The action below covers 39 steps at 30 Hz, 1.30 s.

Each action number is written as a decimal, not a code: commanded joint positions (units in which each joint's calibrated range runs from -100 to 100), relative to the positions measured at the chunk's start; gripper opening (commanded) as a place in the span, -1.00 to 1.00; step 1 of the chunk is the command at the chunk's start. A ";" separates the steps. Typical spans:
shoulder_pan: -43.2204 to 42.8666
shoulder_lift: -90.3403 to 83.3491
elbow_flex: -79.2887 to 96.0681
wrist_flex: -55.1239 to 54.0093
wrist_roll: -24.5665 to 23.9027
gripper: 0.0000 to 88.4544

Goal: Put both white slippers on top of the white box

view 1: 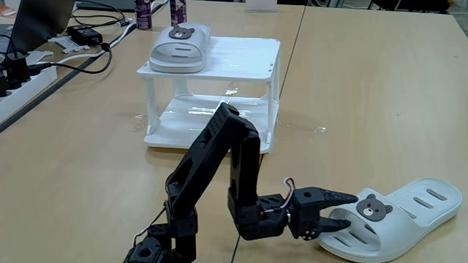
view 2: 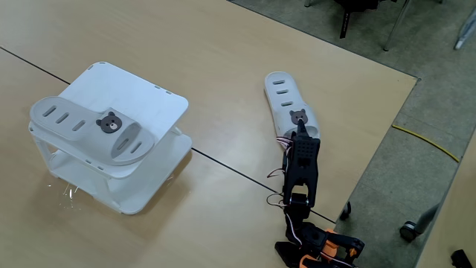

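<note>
One white slipper [view 1: 179,47] with a bear badge lies on the left part of the white box's flat top [view 1: 245,55], also seen in the other fixed view as the slipper [view 2: 85,130] on the box [view 2: 145,93]. The second white slipper [view 1: 417,208] lies flat on the table at the lower right, and as [view 2: 282,93] near the table's right edge. My black gripper [view 1: 349,210] reaches low over the table to this slipper's near end. Its jaws stand apart, one finger above the strap beside the bear badge and one at the strap's opening. From above, the gripper [view 2: 301,134] covers that end.
A power strip [view 1: 18,77], an adapter and cables [view 1: 88,36] and a laptop lie at the far left, with two bottles [view 1: 144,13] behind the box. The table edge [view 2: 387,141] runs close to the right of the slipper. Open tabletop lies between arm and box.
</note>
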 commanded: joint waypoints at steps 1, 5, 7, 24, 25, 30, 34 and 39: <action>-0.02 2.48 -10.07 2.56 0.42 -0.43; -0.93 4.50 -21.44 9.38 0.42 -0.43; -1.59 5.09 -25.95 12.31 0.42 -0.43; -2.57 3.91 -31.36 16.54 0.42 -0.98; -2.41 2.06 -32.08 17.49 0.42 -0.98; -0.76 -13.26 -35.96 36.81 0.42 -0.98; -0.68 -24.70 -41.38 52.43 0.42 -0.98; -0.93 -36.06 -52.20 72.88 0.42 -0.98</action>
